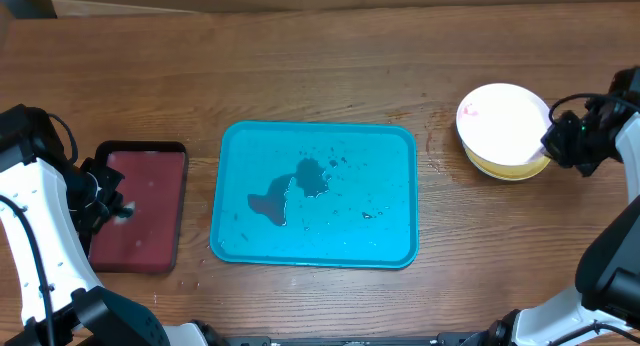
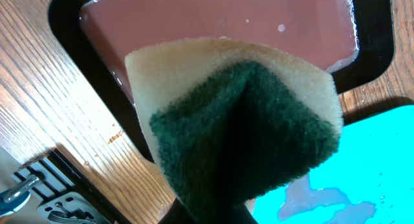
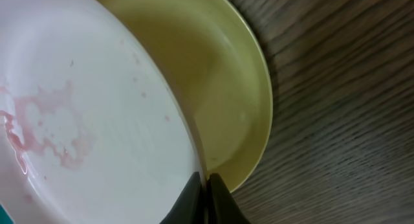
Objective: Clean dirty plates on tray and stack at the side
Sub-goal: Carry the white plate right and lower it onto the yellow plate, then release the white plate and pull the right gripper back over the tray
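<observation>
The turquoise tray [image 1: 232, 176] lies mid-table with puddles of water on it and no plates; its corner [image 2: 381, 159] shows in the left wrist view. At the far right, my right gripper [image 1: 548, 142] is shut on the rim of the white plate [image 1: 500, 116], held tilted over the lime green plate [image 1: 512, 170]. Seen from the right wrist, the gripper [image 3: 207, 185] pinches the white plate [image 3: 84, 120], which carries a pink smear, above the green plate [image 3: 226, 88]. My left gripper [image 1: 108, 202] is shut on a yellow-and-green sponge [image 2: 239, 120] over the small red tray.
A black-rimmed dark red tray [image 1: 140, 201] holding murky water [image 2: 220, 17] sits left of the turquoise tray. Bare wooden table lies along the back and between the turquoise tray and the plates.
</observation>
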